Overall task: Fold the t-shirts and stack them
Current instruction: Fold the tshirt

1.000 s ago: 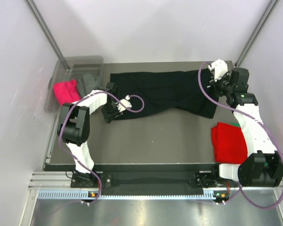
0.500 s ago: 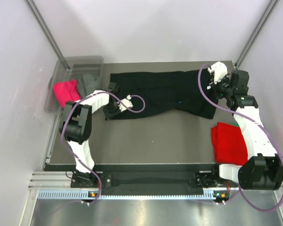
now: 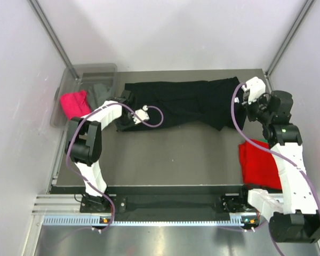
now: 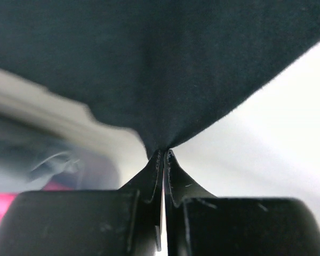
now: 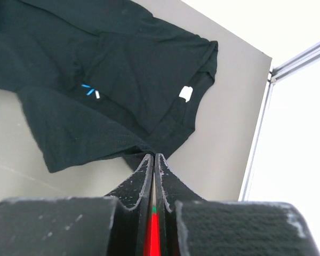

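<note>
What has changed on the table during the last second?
The right gripper rose slightly, still holding the black t-shirt, whose right end shifted slightly toward the far edge. The left gripper, shut on the shirt's left end, moved slightly farther away. The red t-shirt and plastic tub stayed put.

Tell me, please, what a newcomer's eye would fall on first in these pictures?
The large black t-shirt lies stretched across the far half of the table, with the left gripper shut on its left edge and the right gripper pinching its right end. Next, the folded red t-shirt at the near right, and the bright pink t-shirt in the translucent tub at the far left corner.
</note>
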